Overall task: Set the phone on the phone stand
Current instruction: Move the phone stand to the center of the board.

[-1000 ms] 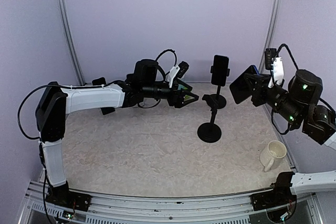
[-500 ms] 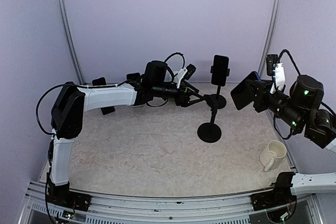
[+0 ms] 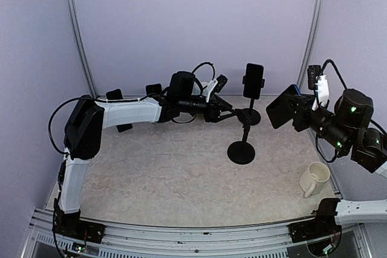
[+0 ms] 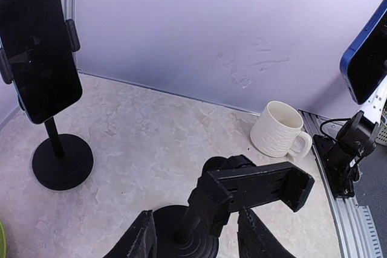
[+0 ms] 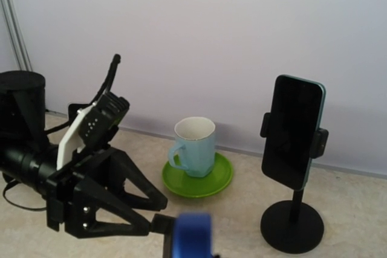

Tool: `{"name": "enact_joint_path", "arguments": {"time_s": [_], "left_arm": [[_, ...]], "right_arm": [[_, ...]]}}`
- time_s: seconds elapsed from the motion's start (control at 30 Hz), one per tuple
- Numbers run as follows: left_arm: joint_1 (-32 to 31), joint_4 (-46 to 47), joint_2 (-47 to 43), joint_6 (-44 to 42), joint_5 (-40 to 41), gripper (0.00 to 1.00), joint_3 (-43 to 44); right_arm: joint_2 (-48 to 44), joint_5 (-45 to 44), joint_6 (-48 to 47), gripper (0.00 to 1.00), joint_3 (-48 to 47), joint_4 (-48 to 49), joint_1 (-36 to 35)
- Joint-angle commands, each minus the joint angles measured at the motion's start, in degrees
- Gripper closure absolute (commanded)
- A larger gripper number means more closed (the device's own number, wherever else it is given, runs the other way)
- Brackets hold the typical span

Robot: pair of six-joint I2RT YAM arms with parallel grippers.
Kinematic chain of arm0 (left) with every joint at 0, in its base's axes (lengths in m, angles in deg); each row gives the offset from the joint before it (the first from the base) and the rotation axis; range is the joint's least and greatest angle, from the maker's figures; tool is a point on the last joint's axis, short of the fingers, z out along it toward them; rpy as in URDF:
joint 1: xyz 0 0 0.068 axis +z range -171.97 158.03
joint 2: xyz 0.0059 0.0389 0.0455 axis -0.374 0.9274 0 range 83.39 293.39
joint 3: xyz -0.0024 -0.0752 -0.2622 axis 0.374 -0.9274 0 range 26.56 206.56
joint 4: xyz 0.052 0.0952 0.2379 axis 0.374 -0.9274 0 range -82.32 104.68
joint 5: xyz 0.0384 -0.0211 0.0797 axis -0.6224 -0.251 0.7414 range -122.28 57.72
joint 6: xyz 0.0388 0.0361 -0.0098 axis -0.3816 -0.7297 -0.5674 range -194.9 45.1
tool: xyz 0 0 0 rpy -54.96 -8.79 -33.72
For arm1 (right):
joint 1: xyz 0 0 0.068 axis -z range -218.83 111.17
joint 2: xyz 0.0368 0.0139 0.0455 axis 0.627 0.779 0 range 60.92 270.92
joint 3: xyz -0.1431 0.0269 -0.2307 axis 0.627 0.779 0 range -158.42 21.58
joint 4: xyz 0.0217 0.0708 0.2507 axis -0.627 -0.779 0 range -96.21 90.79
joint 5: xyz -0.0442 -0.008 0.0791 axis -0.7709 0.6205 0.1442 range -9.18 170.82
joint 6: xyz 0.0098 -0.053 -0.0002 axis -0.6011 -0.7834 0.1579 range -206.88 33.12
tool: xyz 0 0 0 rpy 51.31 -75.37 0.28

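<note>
Centre frame in the top external view is occupied by the empty black phone stand with a round base [image 3: 241,151], and its clamp is reached from the left by the left gripper [image 3: 228,114]. Right of centre, the dark phone with a blue rim [image 3: 281,106] is held aloft, clenched in the right gripper [image 3: 294,110], clear of the stand. A white ceramic mug [image 3: 314,178] is seen lower right.

In the left wrist view, the left gripper's jaws are spread, with the stand's neck set between them near the bottom edge; contact cannot be judged. A second black stand [image 4: 60,162] carrying another dark phone [image 4: 39,46] is placed upper left.

In the right wrist view, only the held phone's blue edge is shown, blurred, at the bottom edge. A pale blue cup [image 5: 193,143] on a green saucer [image 5: 202,187] is seen at centre.
</note>
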Motion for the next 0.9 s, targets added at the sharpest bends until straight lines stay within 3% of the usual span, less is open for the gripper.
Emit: {"name": "enact_joint_path", "arguments": {"time_s": [0.0,0.33,0.63,0.87], "left_arm": [[-0.72,2.51,1.14,0.48,-1.0,0.58,1.75],[-1.3,1.88,1.71,0.4,-0.94,0.67,2.79],[-1.61,-0.22,3.06,-0.13,-1.08,0.68,4.34],[-1.68,-0.33,2.96,-0.08,-1.04,0.83,4.21]], "right_arm": [[-1.73,-0.52,0.22,1.0,0.16,1.96,0.36],[-1.99,-0.33,0.13,1.0,0.51,2.01,0.4],[-2.32,-0.16,-0.03,1.0,0.34,1.92,0.41],[-2.35,-0.16,-0.05,1.0,0.34,2.07,0.33]]}}
